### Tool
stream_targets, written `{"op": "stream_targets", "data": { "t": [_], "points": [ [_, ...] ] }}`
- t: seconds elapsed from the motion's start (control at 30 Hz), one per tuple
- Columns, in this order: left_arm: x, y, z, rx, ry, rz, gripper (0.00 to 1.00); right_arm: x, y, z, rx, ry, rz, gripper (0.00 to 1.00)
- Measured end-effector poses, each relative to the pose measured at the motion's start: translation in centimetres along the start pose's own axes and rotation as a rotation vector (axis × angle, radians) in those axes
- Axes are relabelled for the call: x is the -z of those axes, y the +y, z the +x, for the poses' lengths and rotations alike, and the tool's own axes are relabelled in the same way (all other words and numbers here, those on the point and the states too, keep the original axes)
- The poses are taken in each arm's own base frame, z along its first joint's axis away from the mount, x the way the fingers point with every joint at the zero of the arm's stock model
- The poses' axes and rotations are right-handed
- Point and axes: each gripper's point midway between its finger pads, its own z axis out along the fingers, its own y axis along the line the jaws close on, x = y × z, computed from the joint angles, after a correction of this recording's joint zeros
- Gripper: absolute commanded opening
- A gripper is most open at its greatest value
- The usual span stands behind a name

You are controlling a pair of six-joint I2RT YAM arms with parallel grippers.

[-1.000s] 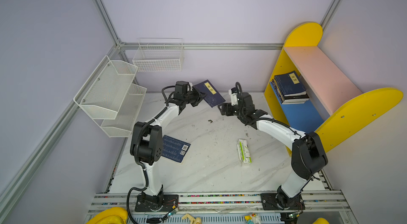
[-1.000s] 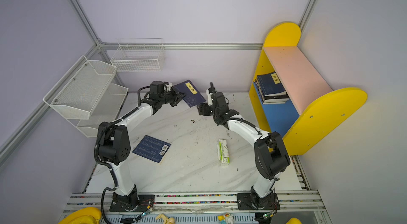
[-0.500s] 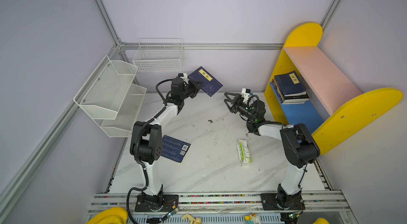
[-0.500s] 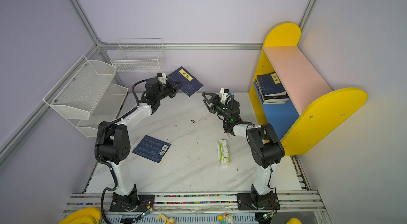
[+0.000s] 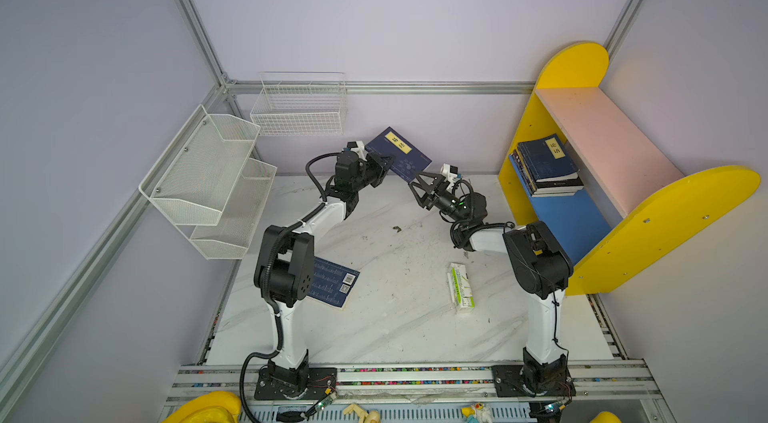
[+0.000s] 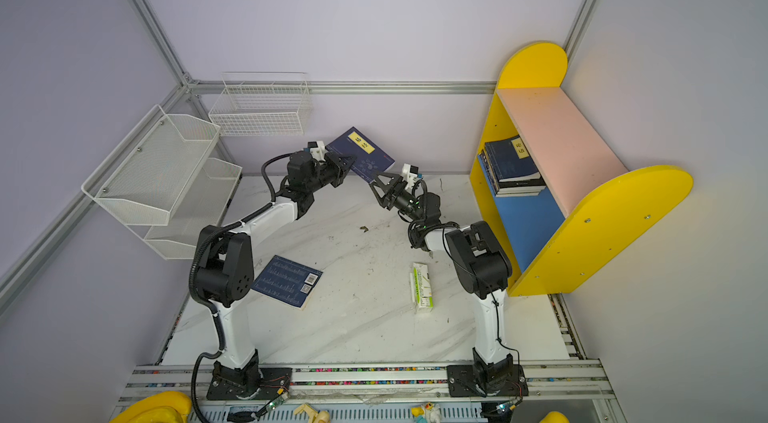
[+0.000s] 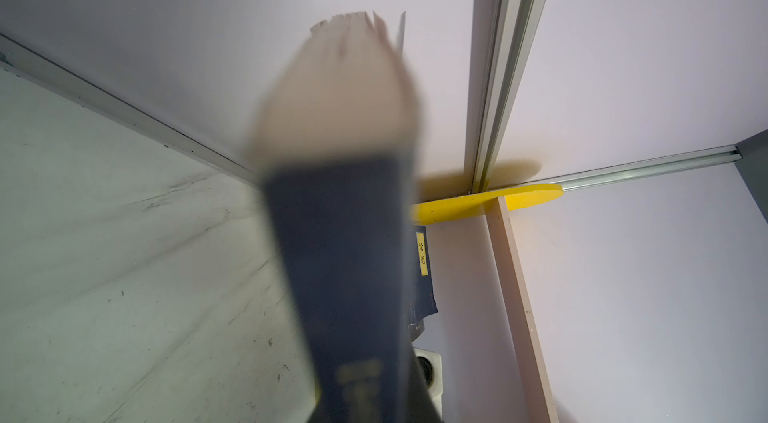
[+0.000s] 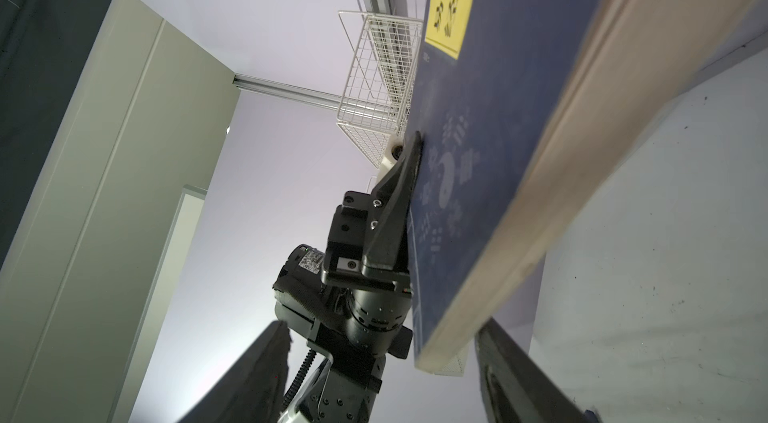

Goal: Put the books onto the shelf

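On the lower board of the shelf (image 5: 665, 213) a stack of books (image 5: 544, 167) is already laid. One navy book (image 5: 399, 152) is held aloft, clamped by the left fingers (image 8: 395, 200) and straddled by the open right fingers (image 8: 523, 375). A barcoded book (image 5: 334, 288) is left on the bench (image 5: 395, 325).

Blurry navy book (image 7: 340, 258) hogs the middle, pale page edges up at 12 o'clock. Yellow shelf (image 7: 498, 198) panel peeks out at its 3 o'clock, a labelled book (image 7: 424, 296) just under that, marble table (image 7: 124, 275) at 9

Left tool (image 5: 383, 166) clamped and raised, right tool (image 5: 419, 191) spread, facing it
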Motion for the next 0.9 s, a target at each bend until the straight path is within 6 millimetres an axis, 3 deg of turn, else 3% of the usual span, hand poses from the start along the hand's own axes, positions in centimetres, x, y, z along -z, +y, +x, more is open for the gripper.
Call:
{"op": "stream_targets", "data": {
  "t": [0.2, 0.33, 0.53, 0.6, 0.67, 0.8, 0.9],
  "points": [
    [-0.2, 0.1, -0.2, 0.011, -0.026, -0.007, 0.00, -0.5, -1.2, -0.5, -0.003, -0.012, 0.060, 0.49],
    [-0.3, 0.0, -0.3, 0.017, -0.046, -0.009, 0.00, -1.2, -2.0, -0.9, 0.011, -0.030, 0.120, 0.30],
    [-0.4, -0.3, -0.2, 0.011, -0.067, -0.003, 0.02, -1.3, -2.0, -1.6, 0.016, -0.074, 0.139, 0.11],
    [-0.5, -0.4, -0.2, 0.008, -0.072, 0.000, 0.11, -1.3, -1.9, -1.8, 0.012, -0.085, 0.136, 0.07],
    [-0.5, -0.5, -0.2, 0.007, -0.073, 0.003, 0.26, -1.2, -1.9, -1.9, 0.007, -0.095, 0.136, 0.01],
    [-0.5, -0.8, -0.1, -0.010, -0.074, 0.011, 0.58, 0.2, -2.6, -2.3, -0.002, -0.143, 0.180, 0.00],
    [-0.2, -0.7, -0.1, -0.029, -0.079, 0.004, 0.64, 2.0, -2.2, -3.5, 0.013, -0.192, 0.226, 0.00]
  ]
}}
